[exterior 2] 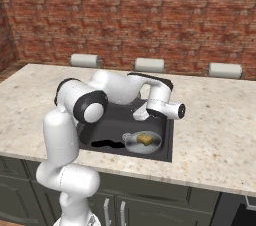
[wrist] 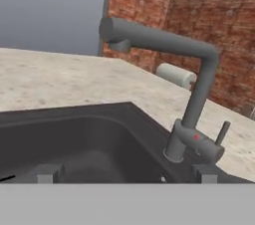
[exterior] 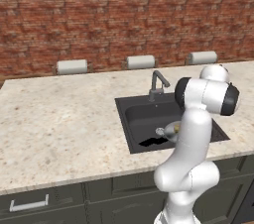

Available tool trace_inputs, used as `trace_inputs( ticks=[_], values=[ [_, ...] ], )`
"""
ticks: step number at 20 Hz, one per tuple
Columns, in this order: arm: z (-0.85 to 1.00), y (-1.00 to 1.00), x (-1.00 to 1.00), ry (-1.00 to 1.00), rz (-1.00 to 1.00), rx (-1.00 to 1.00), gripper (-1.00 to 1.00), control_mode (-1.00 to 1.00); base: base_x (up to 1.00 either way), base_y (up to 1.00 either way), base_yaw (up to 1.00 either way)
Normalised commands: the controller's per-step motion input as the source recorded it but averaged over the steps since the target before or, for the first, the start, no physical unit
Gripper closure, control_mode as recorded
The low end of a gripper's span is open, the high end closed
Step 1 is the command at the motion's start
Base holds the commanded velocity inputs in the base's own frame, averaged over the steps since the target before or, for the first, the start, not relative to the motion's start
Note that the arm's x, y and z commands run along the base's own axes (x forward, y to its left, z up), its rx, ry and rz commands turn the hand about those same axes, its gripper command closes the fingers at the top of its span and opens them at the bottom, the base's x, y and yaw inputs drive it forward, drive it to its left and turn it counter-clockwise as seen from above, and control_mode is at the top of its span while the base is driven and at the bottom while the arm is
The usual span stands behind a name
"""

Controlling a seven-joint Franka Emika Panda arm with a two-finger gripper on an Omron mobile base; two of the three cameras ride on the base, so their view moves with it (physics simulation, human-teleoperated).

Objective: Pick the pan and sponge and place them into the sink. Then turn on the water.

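Your pan (exterior 2: 143, 142) lies on the floor of the sink (exterior 2: 169, 140), at its near right, with the sponge (exterior 2: 145, 139) resting inside it. The black handle (exterior 2: 107, 144) runs left from the pan along the near wall. From the left base view you catch just a sliver of the pan (exterior: 167, 131) beside the arm, which covers the rest of it.

The gripper (wrist: 124, 173) is released: in the hand view you can see its two tips standing wide apart at the bottom, with nothing between them. It looks across the basin (wrist: 74, 139) toward the faucet (wrist: 191, 94), whose bent spout reaches out over the sink. The small lever (wrist: 222, 132) on the faucet base sticks up at a slant, and the gripper is not touching it.

In the right base view the hand hangs over the far part of the sink, beyond the pan. The faucet (exterior: 157, 84) stands at the sink's far edge. Three pale rolls, one of them (exterior: 140, 61), line the foot of the brick wall (exterior: 124, 15) behind the counter (exterior: 59, 119).
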Motion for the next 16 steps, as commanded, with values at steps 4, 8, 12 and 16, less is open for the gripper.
trace_inputs(
  ticks=[4,8,12,16],
  values=[
    [0.0,0.17,0.64,-0.02,-0.07,0.01,-1.0,-1.0,0.0,0.0,0.0],
    [0.0,0.21,0.56,-0.02,-0.06,0.02,-1.0,-1.0,0.0,0.0,0.0],
    [0.0,0.39,0.49,-0.07,-0.04,0.02,-1.0,-1.0,0.0,0.0,0.0],
    [0.0,0.52,0.25,-0.07,-0.03,0.01,-1.0,-1.0,0.0,0.0,0.0]
  ],
)
